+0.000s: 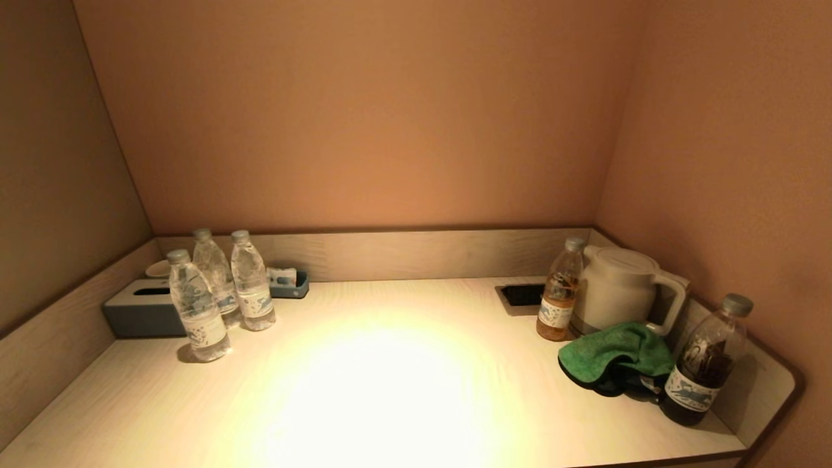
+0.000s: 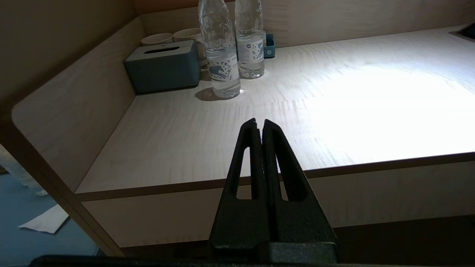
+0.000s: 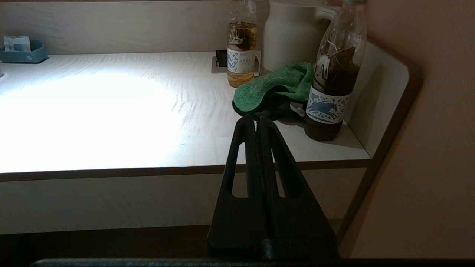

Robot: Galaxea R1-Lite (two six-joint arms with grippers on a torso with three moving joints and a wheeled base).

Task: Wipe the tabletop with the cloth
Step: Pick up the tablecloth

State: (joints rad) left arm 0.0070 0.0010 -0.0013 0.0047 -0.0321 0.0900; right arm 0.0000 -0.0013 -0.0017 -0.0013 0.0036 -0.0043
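Observation:
A green cloth (image 1: 616,354) with a dark edge lies bunched on the pale wooden tabletop (image 1: 390,390) at the right, between a white kettle and a dark drink bottle. It also shows in the right wrist view (image 3: 272,89). My right gripper (image 3: 257,119) is shut and empty, held off the table's front edge, short of the cloth. My left gripper (image 2: 259,122) is shut and empty, held off the front edge at the left side. Neither arm shows in the head view.
Three water bottles (image 1: 221,292) and a blue tissue box (image 1: 140,312) stand at the back left. A white kettle (image 1: 617,289), an amber bottle (image 1: 559,292) and a dark bottle (image 1: 705,361) stand at the right. Raised walls border three sides.

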